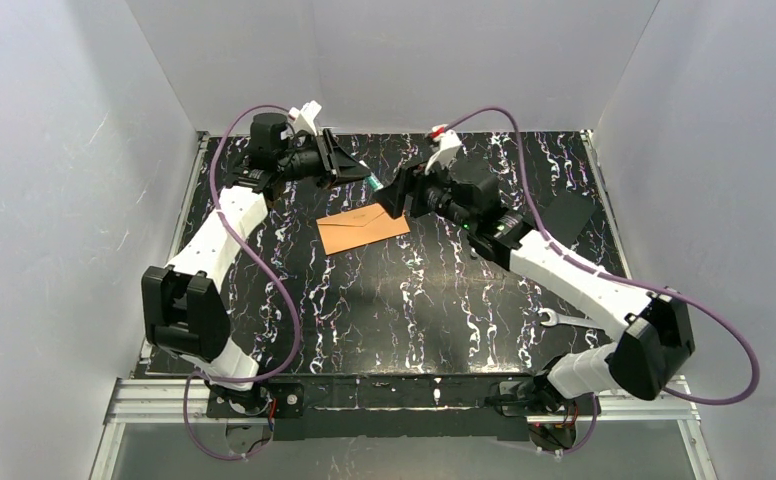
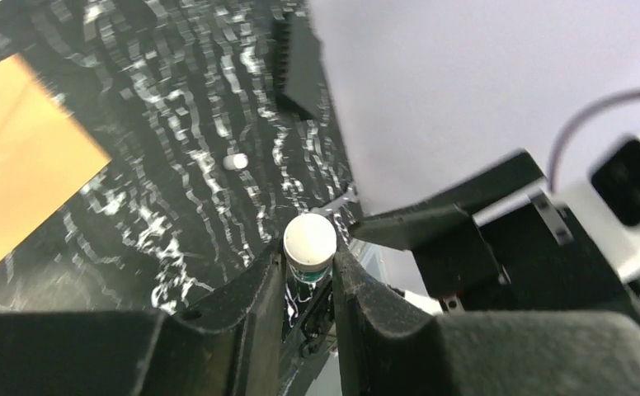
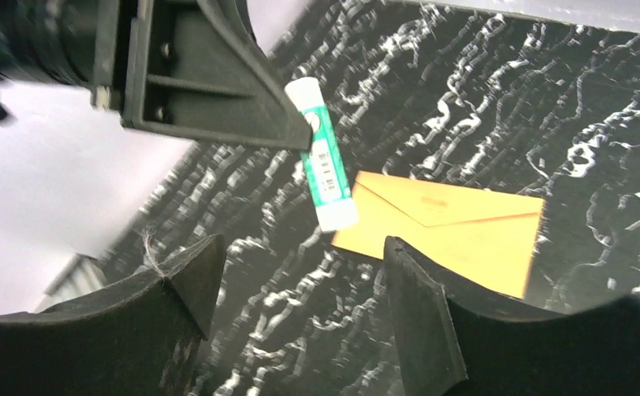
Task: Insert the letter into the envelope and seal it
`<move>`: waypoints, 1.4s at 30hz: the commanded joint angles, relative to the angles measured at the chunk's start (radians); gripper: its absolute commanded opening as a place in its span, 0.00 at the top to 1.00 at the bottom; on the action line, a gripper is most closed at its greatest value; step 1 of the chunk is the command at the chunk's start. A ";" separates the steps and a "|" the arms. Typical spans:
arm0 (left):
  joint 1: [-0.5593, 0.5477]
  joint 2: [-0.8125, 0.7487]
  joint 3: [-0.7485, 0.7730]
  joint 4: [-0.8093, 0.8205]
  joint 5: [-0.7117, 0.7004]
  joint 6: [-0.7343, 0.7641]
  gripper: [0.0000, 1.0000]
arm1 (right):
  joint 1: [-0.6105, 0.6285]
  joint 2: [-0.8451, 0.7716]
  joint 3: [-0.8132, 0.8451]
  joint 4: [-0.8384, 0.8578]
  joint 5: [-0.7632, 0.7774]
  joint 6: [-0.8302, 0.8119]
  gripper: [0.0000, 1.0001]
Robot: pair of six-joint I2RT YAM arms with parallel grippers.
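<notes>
Found the envelope point(image 1: 362, 229) lying flat on the table point(image 1: 414, 320), just below both sets of jaws and on their near side, touched by neither. Saw no letter in any of the three views; judged it already tucked inside, though could not confirm that through the kraft paper. Noted the triangular flap folded down against the envelope's body in the right wrist view, marked only by slanting edges; could not tell whether stuck or merely resting. Caught the left jaws clamped on a green-and-white glue stick point(image 3: 325, 161), held clear of the table and pointed down toward the envelope's far edge. Found the right jaws spread wide and empty, facing the stick's free end, near it but not touching. Spotted a small white piece point(image 2: 234, 161) on the table beyond the left jaws, possibly the stick's cap; too small to be sure, and could not tell whether the stick's tip was bare or covered. Judged insertion most likely done and sealing only under preparation: saw no glue on the flap, so reckoned the flap had yet to be lifted, glued and pressed down. Noticed a wrench point(image 1: 562, 320) well apart from both sets of jaws, back toward the right arm's base, and judged it no part of this work.
</notes>
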 commanded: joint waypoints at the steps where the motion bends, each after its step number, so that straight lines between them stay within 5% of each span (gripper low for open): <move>1: 0.001 -0.099 -0.028 0.268 0.331 0.076 1.00 | -0.007 -0.077 -0.065 0.212 -0.040 0.276 0.21; 8: 0.001 -0.180 -0.037 0.269 0.533 0.322 1.00 | -0.007 -0.077 -0.061 0.289 -0.298 0.121 0.28; 12: 0.001 -0.198 -0.039 0.270 0.576 0.353 1.00 | -0.007 -0.059 0.003 0.191 -0.342 0.037 0.37; 19: 0.001 -0.205 -0.043 0.273 0.595 0.355 1.00 | -0.008 -0.039 0.004 0.279 -0.433 0.097 0.49; 23: 0.002 -0.208 -0.037 0.273 0.564 0.336 1.00 | -0.007 -0.024 -0.001 0.315 -0.443 0.146 0.80; 25: 0.000 -0.209 -0.036 0.282 0.508 0.297 1.00 | -0.007 -0.018 -0.008 0.329 -0.416 0.169 0.90; 31: -0.012 -0.238 -0.208 0.640 0.285 -0.022 0.79 | -0.008 0.013 -0.074 0.595 -0.386 0.295 0.92; 37: -0.018 -0.206 -0.313 0.944 0.224 -0.274 0.81 | -0.007 0.066 -0.077 0.738 -0.403 0.382 0.90; 42: -0.022 -0.186 -0.328 1.006 0.236 -0.297 0.80 | -0.007 0.092 -0.085 0.811 -0.416 0.448 0.88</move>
